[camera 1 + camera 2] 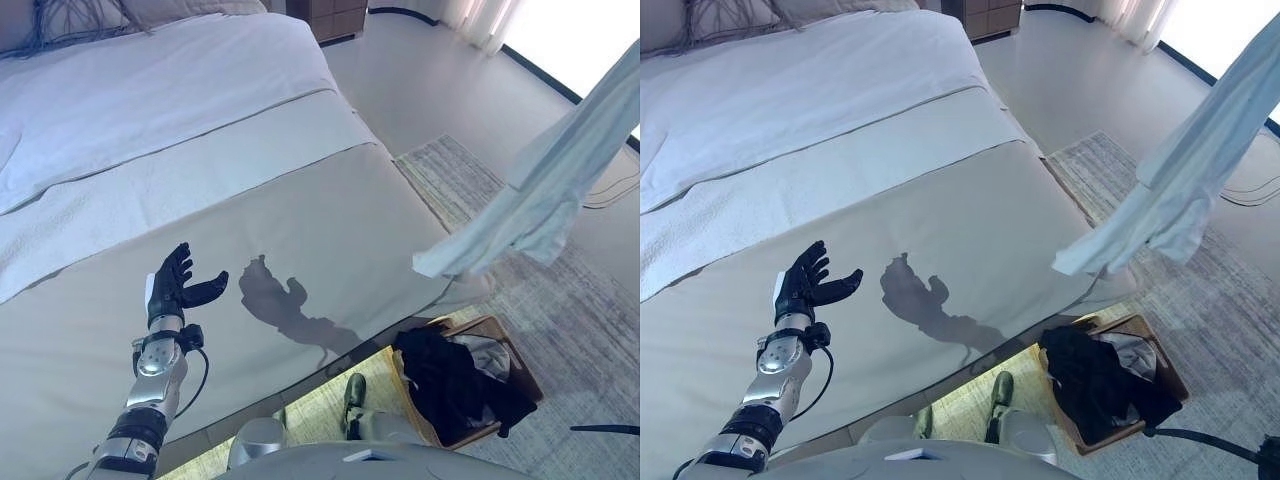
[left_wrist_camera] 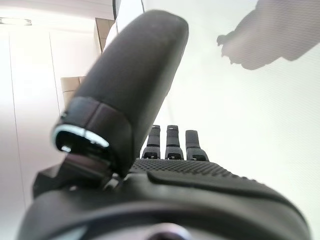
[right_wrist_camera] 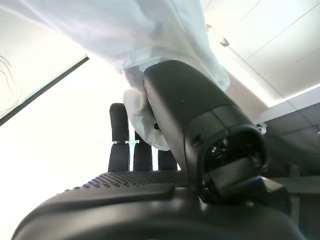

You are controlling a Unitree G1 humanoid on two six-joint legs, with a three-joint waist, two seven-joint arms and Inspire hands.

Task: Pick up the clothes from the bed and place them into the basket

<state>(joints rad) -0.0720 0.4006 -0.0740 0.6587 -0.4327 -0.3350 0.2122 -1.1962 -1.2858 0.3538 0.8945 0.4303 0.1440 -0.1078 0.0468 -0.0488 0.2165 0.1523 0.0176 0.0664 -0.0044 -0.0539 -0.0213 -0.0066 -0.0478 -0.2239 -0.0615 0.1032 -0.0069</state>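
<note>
A pale blue garment [image 1: 560, 180] hangs in the air at the right, above the floor beside the bed [image 1: 330, 200]. In the right wrist view my right hand [image 3: 150, 200] is shut on the garment's bunched cloth [image 3: 145, 125], which sits pinched between thumb and fingers. This hand is outside both eye views. A brown basket [image 1: 527, 372] stands on the floor below the garment, with dark clothes [image 1: 450, 385] and a grey piece inside. My left hand [image 1: 172, 285] hovers open over the bed's beige cover, holding nothing.
White sheets cover the far half of the bed, and no loose clothes show on it. A patterned rug [image 1: 600, 330] lies under the basket. A wooden cabinet [image 1: 330, 15] stands past the bed's far corner.
</note>
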